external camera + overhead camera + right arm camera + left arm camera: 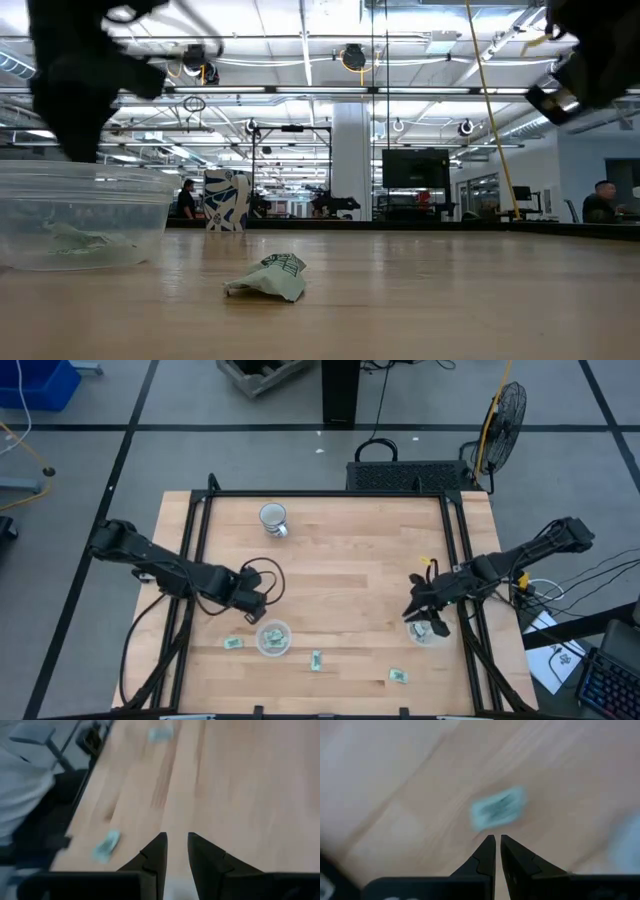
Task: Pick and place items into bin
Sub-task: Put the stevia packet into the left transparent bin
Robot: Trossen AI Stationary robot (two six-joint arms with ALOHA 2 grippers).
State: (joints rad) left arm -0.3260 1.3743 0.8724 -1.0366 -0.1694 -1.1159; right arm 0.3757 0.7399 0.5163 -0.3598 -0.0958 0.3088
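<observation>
in the high view we saw the left gripper just behind the left clear cup, which already held some pale pieces. three wrapped items lay loose on the wood: one just beside that cup toward the left arm, one to the right of it, and one farther toward the right arm. the right gripper hung over the second clear cup. a mug stood well behind the left cup.

in the low view one crumpled item lay beside the left cup.

in the left wrist view the fingers were almost together and empty, and they pointed at an item, we think to take it next.

in the right wrist view the fingers stood a little apart and held nothing; two items lay on the table.
</observation>
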